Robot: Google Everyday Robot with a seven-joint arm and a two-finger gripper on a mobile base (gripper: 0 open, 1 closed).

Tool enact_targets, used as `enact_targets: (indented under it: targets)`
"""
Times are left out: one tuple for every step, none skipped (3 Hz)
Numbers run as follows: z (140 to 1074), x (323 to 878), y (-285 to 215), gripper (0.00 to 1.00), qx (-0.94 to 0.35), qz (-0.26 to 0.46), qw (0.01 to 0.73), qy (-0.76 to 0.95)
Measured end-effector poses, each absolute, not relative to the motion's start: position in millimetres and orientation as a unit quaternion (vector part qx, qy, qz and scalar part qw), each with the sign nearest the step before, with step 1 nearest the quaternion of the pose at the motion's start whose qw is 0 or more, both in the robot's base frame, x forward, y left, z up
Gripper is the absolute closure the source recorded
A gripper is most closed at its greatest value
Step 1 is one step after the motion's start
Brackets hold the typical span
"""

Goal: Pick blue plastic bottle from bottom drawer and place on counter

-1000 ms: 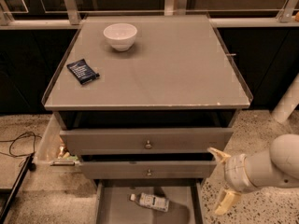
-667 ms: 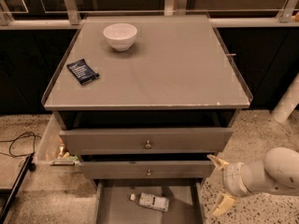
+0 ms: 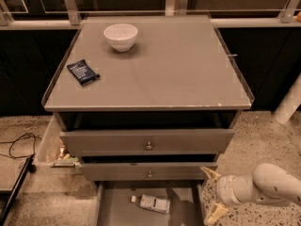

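The blue plastic bottle [image 3: 151,204] lies on its side on the floor of the pulled-out bottom drawer [image 3: 117,210], white cap to the left. The counter [image 3: 174,69] is the grey cabinet top above. My gripper [image 3: 211,193] is at the lower right, beside the drawer's right edge and right of the bottle, not touching it. Its two cream fingertips [image 3: 209,173] stand well apart, open and empty. The white arm [image 3: 263,187] runs off to the right.
A white bowl [image 3: 121,36] stands at the counter's back left. A dark blue snack packet [image 3: 83,72] lies near its left edge. Two upper drawers [image 3: 148,142] with round knobs are slightly pulled out. A side bin [image 3: 56,149] holds small items. A black cable [image 3: 19,145] lies on the floor.
My arm and gripper have moved lower and a little to the left beside the bottom drawer. The bottle has not moved.
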State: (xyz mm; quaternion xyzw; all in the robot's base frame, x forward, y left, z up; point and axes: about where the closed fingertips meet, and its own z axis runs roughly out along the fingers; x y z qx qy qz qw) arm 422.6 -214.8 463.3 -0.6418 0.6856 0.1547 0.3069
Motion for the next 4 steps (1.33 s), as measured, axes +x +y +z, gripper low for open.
enact_targets:
  targets:
    - [463.1, 422.6, -214.7, 0.00, -0.642, 0.155, 0.307, 0.686]
    - [442.8, 418.3, -204.1, 0.00, -0.640, 0.173, 0.293, 0.689]
    - [390.3, 421.1, -194.8, 0.00, -0.621, 0.206, 0.273, 0.705]
    - [334.8, 422.1, -176.4, 0.00, -0.608, 0.243, 0.264, 0.709]
